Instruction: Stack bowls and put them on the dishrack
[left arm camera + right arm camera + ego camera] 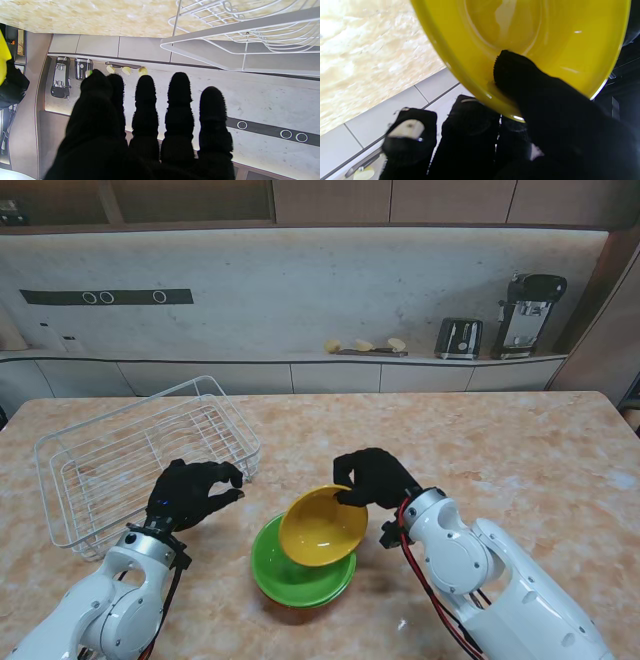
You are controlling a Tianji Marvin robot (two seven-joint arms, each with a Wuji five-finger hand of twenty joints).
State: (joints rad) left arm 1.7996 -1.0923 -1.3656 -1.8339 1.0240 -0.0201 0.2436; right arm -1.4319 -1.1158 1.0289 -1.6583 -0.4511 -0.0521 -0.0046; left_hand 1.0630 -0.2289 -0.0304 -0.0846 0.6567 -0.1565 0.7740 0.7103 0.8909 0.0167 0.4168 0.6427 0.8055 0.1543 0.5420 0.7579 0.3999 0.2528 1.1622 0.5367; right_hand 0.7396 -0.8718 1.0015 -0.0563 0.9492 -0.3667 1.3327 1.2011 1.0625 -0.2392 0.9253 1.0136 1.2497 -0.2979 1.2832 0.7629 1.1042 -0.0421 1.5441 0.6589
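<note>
The right hand (372,477) is pinching the rim of a tilted yellow bowl (322,526), holding it over the green bowl (300,575) on the marble table (520,450). Stacking is underway; next, lowering it level. The left hand (190,492) is hanging released beside the white wire dishrack (120,460).

1. No readable text, label, brand, number or sign in any view.
2. On the dark wall strip (106,296), only round sockets, no lettering.
3. On the toaster (459,338) and the machine (528,314) beside it, any markings too small to read.
4. On the yellow bowl (532,37) and green bowl (290,575), plain surfaces, no print.
</note>
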